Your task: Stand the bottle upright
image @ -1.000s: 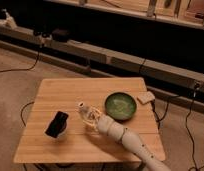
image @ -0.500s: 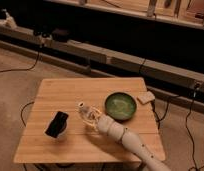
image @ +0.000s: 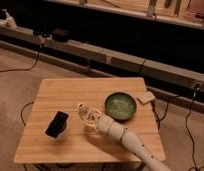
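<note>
The bottle [image: 85,113] sits between the jaws of the gripper [image: 90,119], which are partly open, left of the green bowl [image: 120,106]. I think it should be set down vertically before releasing gently.

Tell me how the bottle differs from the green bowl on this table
The bottle is pale and translucent with a white top; the green bowl is dark green and opaque. The bottle is narrow and clearly smaller than the wide, round bowl. The end effector sits at the bottle, near the table's middle, while the bowl sits apart to its right, untouched. Both rest over the same wooden table.
</note>
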You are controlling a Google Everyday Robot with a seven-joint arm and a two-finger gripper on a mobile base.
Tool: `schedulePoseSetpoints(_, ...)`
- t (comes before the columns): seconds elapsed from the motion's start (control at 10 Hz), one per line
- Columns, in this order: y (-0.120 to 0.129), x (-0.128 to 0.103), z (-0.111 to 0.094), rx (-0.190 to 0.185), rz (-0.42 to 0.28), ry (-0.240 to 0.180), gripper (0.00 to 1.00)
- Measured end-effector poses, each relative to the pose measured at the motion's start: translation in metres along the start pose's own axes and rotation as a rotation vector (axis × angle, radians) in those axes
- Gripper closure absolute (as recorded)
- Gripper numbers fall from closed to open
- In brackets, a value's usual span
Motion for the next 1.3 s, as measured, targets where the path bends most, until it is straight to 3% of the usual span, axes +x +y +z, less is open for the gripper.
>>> schedulePoseSetpoints(1.0, 0.000, 0.000, 0.000, 0.000, -0.001, 0.000, 0.54)
schedulePoseSetpoints(1.3, -0.002, -0.012, 0.000, 0.001, 0.000, -0.001, 0.54)
